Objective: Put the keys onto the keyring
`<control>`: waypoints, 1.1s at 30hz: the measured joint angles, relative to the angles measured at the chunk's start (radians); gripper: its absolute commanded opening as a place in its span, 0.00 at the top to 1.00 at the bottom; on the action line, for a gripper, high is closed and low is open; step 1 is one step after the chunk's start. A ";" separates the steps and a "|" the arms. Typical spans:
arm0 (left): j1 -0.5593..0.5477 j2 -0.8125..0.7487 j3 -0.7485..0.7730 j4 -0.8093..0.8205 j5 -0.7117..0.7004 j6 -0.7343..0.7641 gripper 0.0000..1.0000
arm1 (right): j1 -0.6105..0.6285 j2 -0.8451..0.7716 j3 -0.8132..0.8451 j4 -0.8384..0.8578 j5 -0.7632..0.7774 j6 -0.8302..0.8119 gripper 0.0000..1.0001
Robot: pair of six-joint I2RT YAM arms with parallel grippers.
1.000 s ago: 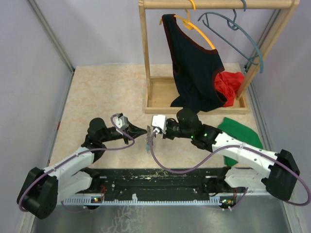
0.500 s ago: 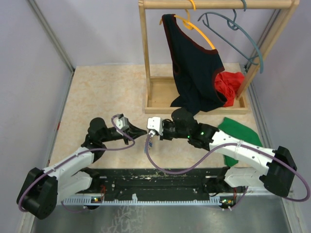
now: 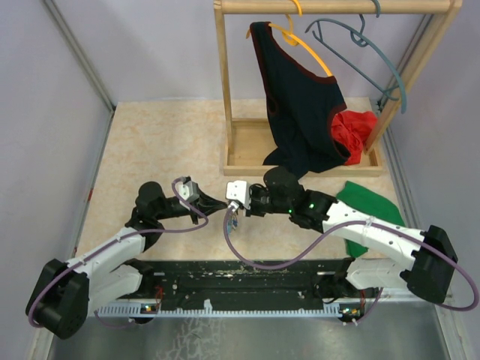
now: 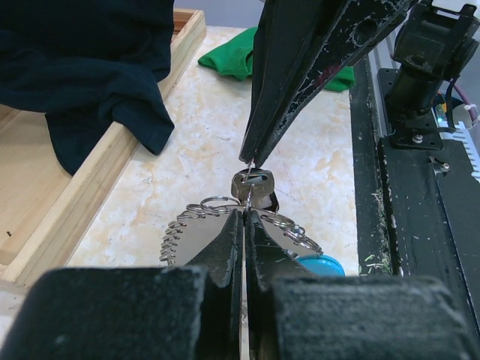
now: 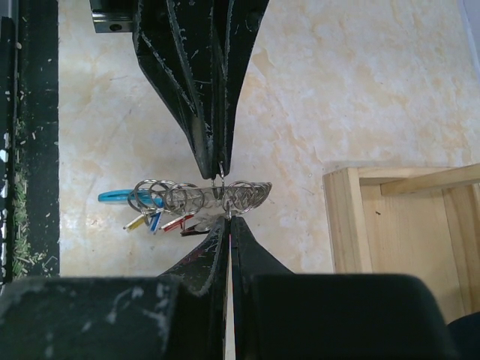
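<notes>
Keyring position: the keyring [image 5: 202,196] hangs in the air above the table [image 5: 337,90]. It is stretched sideways between two sets of fingertips that meet nose to nose.
Left gripper: the left gripper [image 4: 245,215] is clenched on the coiled wire, jaws pressed flat together with only the strand between them.
Right gripper: the right gripper [image 5: 227,219] is clenched too, nipping the keyring from the opposite side. I can't tell whether it has the coil itself or the small split ring of the dark-headed key [image 4: 259,187] just below its tip.
Keys: the keys [image 5: 174,223] dangle under the coil toward the light-blue section [image 5: 114,196]. There is a red one, a blue one, a yellowish one, and a black one nearest the grip. They look threaded on already.
Risk, slip: both grips sit on thin, springy wire at the very fingertips. I reckon a small twist would let it spring free and drop everything onto the table.
Risk, strain: the arms pulling apart could stretch or kink the coil.
Risk, key: the dark-headed key is tiny beside the fingers, and it falls if let go before its ring is round the wire.
Materials: the coil is thin, shiny grey metal, looped like a spring. The blue section is thick, smooth and curved. The key heads are glossy plastic on bare metal blades. The fingers are hard, black and scuffed, and the table is pale, marbled and smooth.
</notes>
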 measured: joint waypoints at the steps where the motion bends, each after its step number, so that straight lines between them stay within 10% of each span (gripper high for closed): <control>1: 0.000 0.000 0.000 0.000 0.001 0.000 0.99 | 0.000 0.000 0.001 0.000 -0.002 0.000 1.00; 33: 0.000 -0.003 0.000 0.000 0.003 -0.001 0.99 | 0.002 0.014 0.019 -0.032 0.006 0.035 1.00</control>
